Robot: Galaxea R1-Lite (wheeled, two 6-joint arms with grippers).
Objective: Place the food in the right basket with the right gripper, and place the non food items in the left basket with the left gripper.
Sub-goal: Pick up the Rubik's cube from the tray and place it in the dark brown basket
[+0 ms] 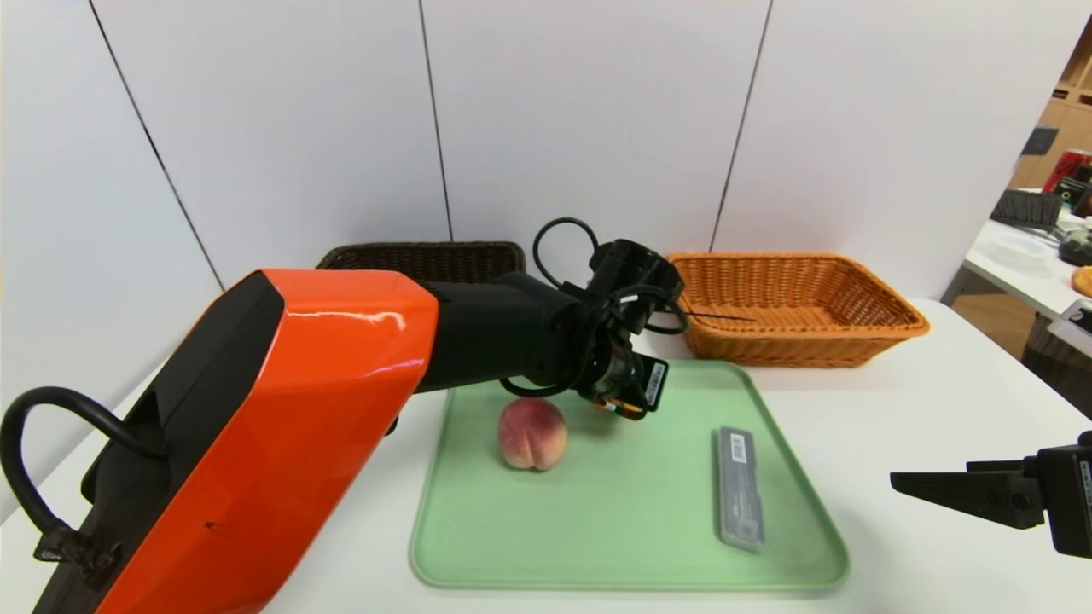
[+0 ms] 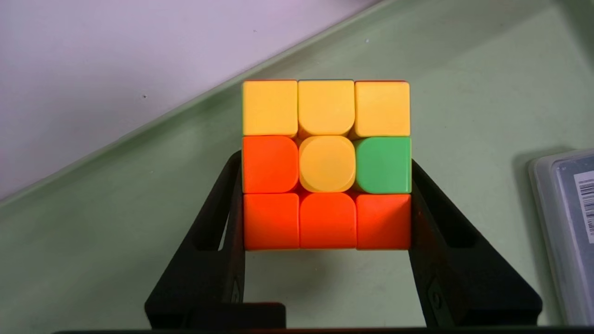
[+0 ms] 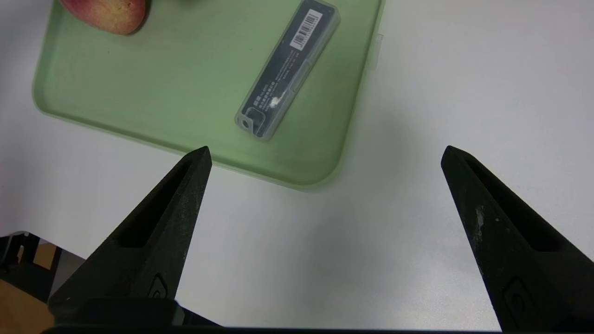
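My left gripper (image 2: 326, 160), on the orange-shelled arm, is shut on the puzzle cube (image 2: 326, 164); its black fingers (image 2: 218, 222) press flat against two opposite sides. In the head view this gripper (image 1: 627, 401) points down over the far part of the green tray (image 1: 631, 529), just right of the peach (image 1: 532, 433). The grey case (image 1: 739, 486) lies on the tray's right side. The dark brown left basket (image 1: 426, 256) and the orange-tan right basket (image 1: 793, 341) stand behind the tray. My right gripper (image 3: 325, 153) hangs open and empty over the table, right of the tray.
The white table (image 1: 938, 384) ends at a white wall behind the baskets. Another table with clutter (image 1: 1041, 247) stands at the far right. The right wrist view shows the case (image 3: 287, 69) and part of the peach (image 3: 104, 14) on the tray.
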